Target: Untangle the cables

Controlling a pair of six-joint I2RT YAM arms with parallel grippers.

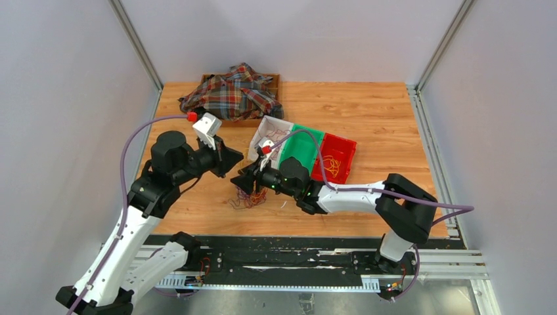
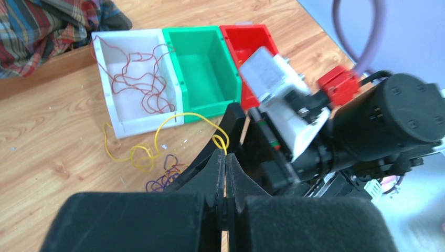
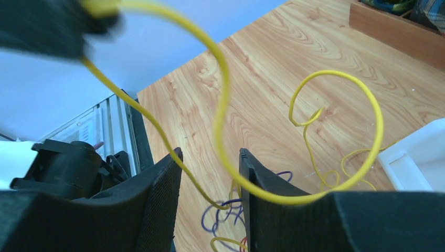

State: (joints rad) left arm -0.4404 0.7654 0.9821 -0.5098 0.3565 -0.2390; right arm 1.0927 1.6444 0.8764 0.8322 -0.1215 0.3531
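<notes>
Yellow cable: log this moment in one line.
left end effector: shut on yellow cable | right end effector: open, straddling cable | red cables: in white bin and in tangle on table

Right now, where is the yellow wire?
In the left wrist view the yellow wire runs from the table in front of the white bin up to the left gripper's shut fingertips.

Three bins stand on the one table (image 1: 368, 111): one white bin (image 2: 126, 35), one green bin (image 2: 202, 58), one red bin (image 2: 246, 44). The cables come in three colours: yellow cables (image 2: 139, 155), dark red cables (image 2: 141, 79) and purple cables (image 2: 162, 178); the strands of each cannot be counted. There is one plaid cloth (image 1: 231, 92) and one wooden tray (image 1: 272, 82).
</notes>
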